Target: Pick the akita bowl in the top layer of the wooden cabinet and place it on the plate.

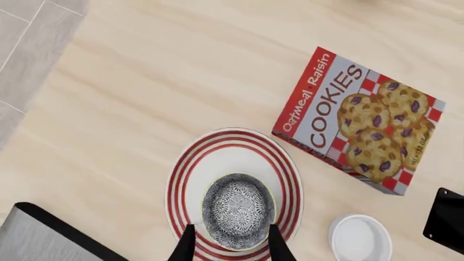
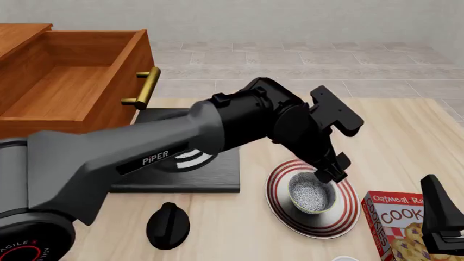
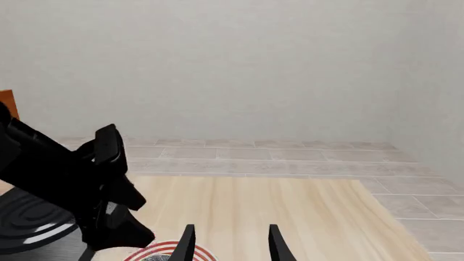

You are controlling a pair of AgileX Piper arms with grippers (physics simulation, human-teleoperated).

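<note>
The akita bowl (image 1: 238, 211) (image 2: 312, 197) sits upright in the middle of the plate (image 1: 232, 147) (image 2: 279, 187), a white plate with red rings. My left gripper (image 1: 232, 247) (image 2: 332, 173) hovers above the bowl's far right side, open, with a finger on each side of its rim. The top layer (image 2: 73, 87) of the wooden cabinet (image 2: 22, 32) is pulled out at the far left and holds nothing. My right gripper (image 3: 230, 244) (image 2: 438, 217) stands open at the right edge of the table, holding nothing.
A cookie box (image 1: 359, 119) (image 2: 399, 228) lies right of the plate. A small white dish (image 1: 360, 238) is near it. The black stove (image 2: 188, 168) lies left of the plate, with a black knob (image 2: 168, 224) in front of it.
</note>
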